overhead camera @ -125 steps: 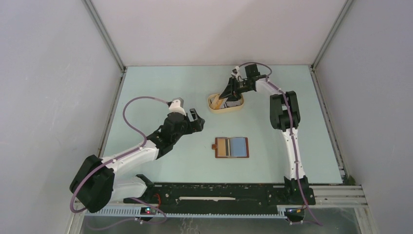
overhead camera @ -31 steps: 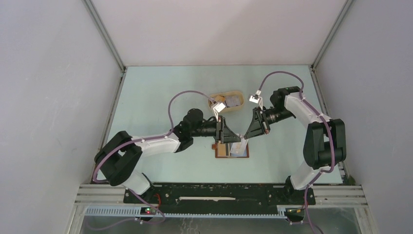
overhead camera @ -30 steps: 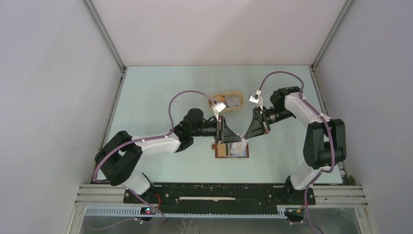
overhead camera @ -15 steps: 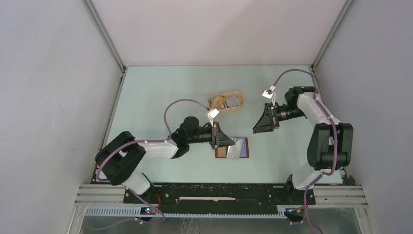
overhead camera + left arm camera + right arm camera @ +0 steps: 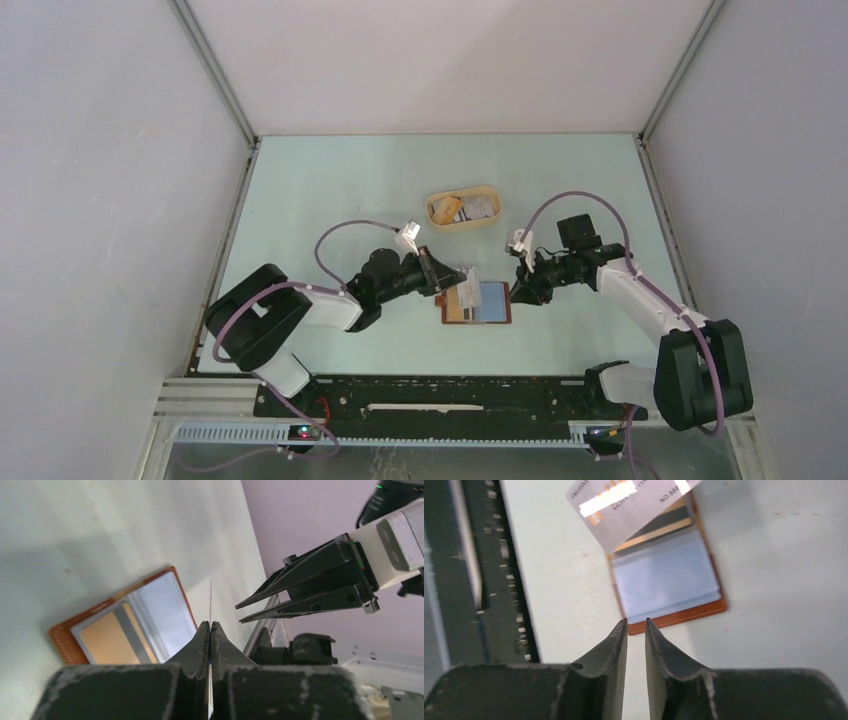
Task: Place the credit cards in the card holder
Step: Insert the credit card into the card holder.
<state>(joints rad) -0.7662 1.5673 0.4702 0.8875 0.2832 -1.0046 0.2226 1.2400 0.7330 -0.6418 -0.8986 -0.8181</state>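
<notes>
The reddish-brown card holder (image 5: 492, 302) lies open on the table, with a tan pocket and a pale blue one (image 5: 667, 579). My left gripper (image 5: 455, 278) is shut on a grey credit card (image 5: 470, 274) and holds it tilted over the holder's left half. That card (image 5: 210, 596) is edge-on in the left wrist view, and its printed face (image 5: 626, 500) is toward the right wrist camera. My right gripper (image 5: 520, 289) hovers low at the holder's right edge, slightly open, with nothing between its fingers (image 5: 636, 622). More credit cards (image 5: 481, 206) lie in the tray.
A tan oval tray (image 5: 437, 210) stands behind the holder, toward the back of the table. The black rail (image 5: 469, 555) along the table's near edge runs close to the holder. My right gripper's fingers (image 5: 300, 587) point toward the held card from the other side.
A second ago both grippers met over the holder at the card. The left then shut on it, and the right opened, drew off right, and has come back low beside the holder.
</notes>
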